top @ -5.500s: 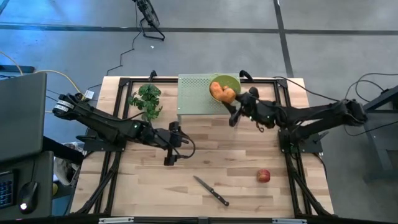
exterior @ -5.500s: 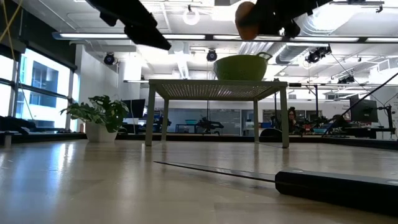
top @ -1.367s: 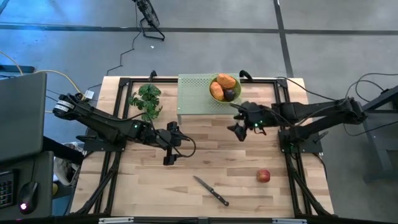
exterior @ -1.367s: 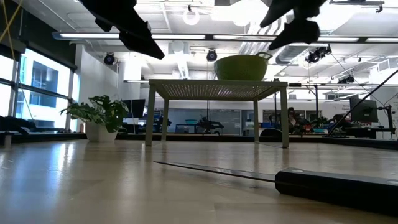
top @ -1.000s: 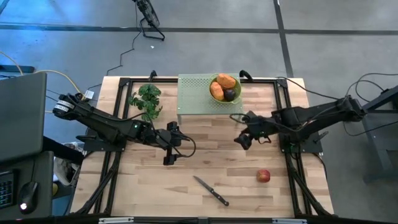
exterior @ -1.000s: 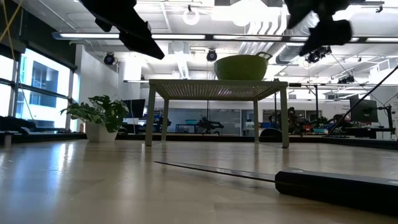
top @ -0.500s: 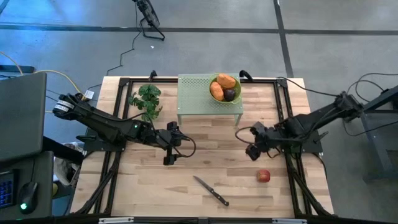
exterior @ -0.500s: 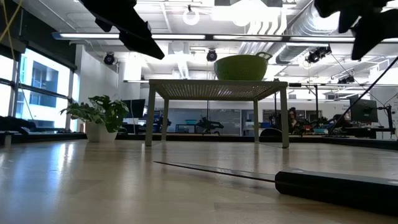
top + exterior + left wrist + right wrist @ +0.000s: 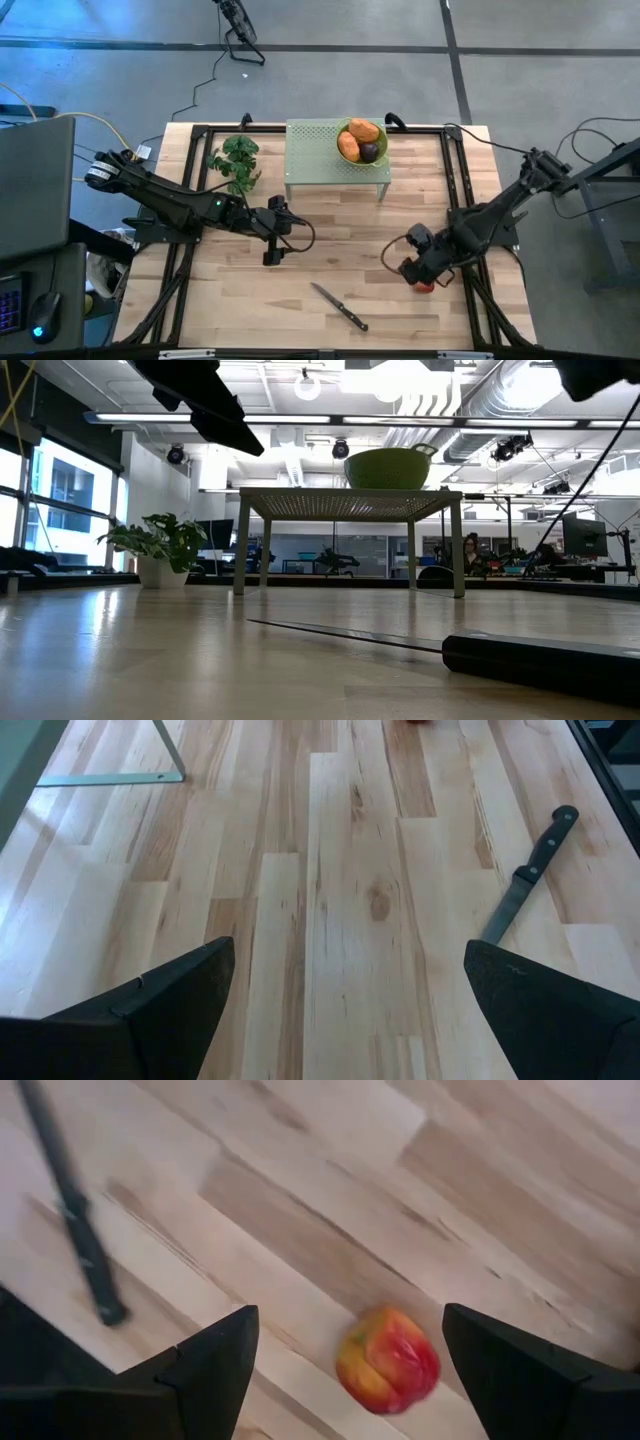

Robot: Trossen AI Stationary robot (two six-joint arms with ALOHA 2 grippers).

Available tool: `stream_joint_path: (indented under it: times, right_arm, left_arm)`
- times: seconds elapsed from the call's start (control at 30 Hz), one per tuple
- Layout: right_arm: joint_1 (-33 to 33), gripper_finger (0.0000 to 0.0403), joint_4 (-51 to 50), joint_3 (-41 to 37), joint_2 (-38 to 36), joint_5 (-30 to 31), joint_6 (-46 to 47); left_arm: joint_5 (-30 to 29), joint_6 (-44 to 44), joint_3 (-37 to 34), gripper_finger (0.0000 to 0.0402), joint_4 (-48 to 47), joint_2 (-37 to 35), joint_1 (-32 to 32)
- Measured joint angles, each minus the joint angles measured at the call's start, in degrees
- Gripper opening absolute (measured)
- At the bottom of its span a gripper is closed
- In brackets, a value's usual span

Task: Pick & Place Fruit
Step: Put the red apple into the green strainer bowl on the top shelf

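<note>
A red apple lies on the table toward its right near part. My right gripper hovers open just above it. In the right wrist view the apple sits between the two spread fingers, apart from both. Two orange oblong pieces and a dark purple round one rest in a green bowl on a green perforated stand. No tiny red-orange pieces show. My left gripper waits open over the table's middle.
A black-handled knife lies near the table's near edge, left of the apple; its handle fills the low view's foreground. A green leafy bunch sits at the far left beside the stand. Bare wood lies between the two arms.
My right gripper has travelled from over the bowl on the stand toward the table's near edge and somewhat right, dropping down over the apple, and has let go of an orange piece and opened. In the low view it has slid off to the upper right. That piece now lies in the bowl.
</note>
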Motion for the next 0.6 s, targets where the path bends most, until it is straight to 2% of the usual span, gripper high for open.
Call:
stream_joint_path:
  times: [0.13, 0.3, 0.6]
  right_arm:
    - [2.5, 0.0309, -0.3, 0.0, 2.5, -1.3, -0.4]
    - [5.9, 0.0309, -0.3, 0.0, 4.7, -3.0, -5.8]
    - [11.9, 0.0309, 0.4, 0.0, 7.3, -3.3, -11.0]
  left_arm:
    - [0.0, 0.0, 0.0, 0.0388, 0.0, 0.0, 0.0]
    - [0.0, 0.0, 0.0, 0.0388, 0.0, 0.0, 0.0]
    - [0.0, 0.0, 0.0, 0.0388, 0.6, 0.0, 0.1]
